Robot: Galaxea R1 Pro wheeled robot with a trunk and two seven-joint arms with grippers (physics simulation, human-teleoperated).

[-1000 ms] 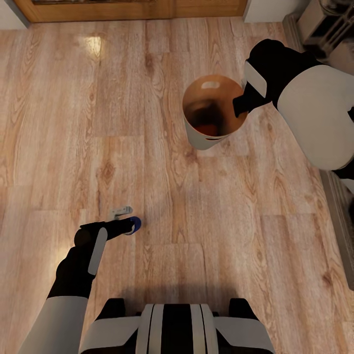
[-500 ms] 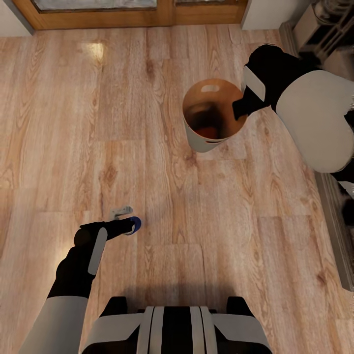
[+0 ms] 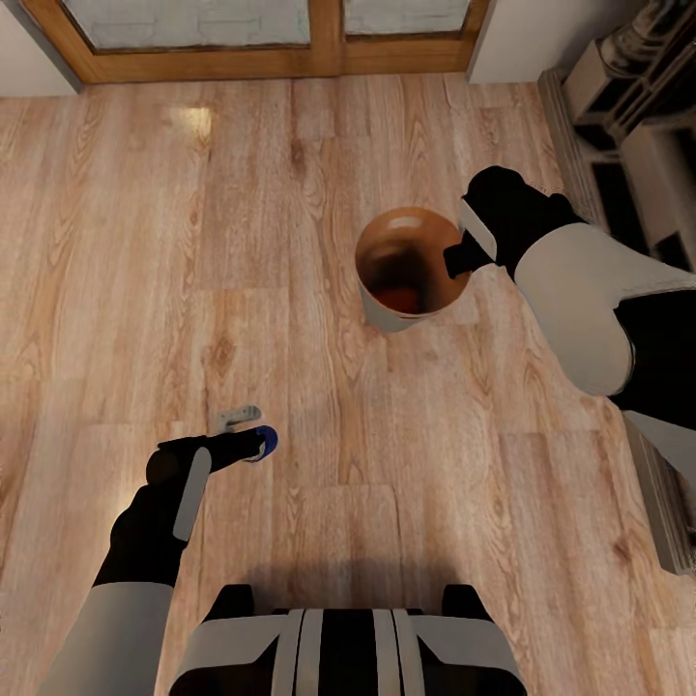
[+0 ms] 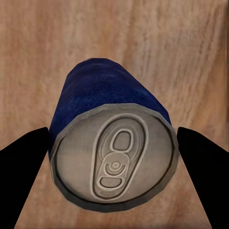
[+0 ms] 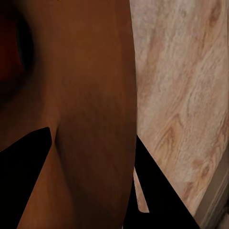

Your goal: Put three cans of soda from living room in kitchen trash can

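Observation:
A dark blue soda can (image 4: 102, 90) with a silver top sits between the two black fingers of my left gripper (image 4: 113, 131), which is shut on it. In the head view that can (image 3: 272, 441) pokes out of the left gripper (image 3: 256, 445), low over the wood floor at the left. The pale grey trash can (image 3: 379, 311) stands further ahead, and an orange-red patch (image 3: 396, 295) shows at its copper-brown bottom. My right gripper (image 3: 456, 259) is at its right rim. In the right wrist view the bin's brown wall (image 5: 90, 95) runs between the right gripper's (image 5: 93, 134) fingers.
A wood-framed glass door (image 3: 329, 43) closes off the far side. Grey shelving (image 3: 628, 126) lines the right edge. A small pale grey piece (image 3: 239, 415) lies by the left gripper. My base (image 3: 348, 648) is at the bottom. Pale wood floor lies between my base and the bin.
The head view has tilted up, showing more of the door. The trash can and the right gripper at its rim have come a little nearer to me together. The left arm has not moved.

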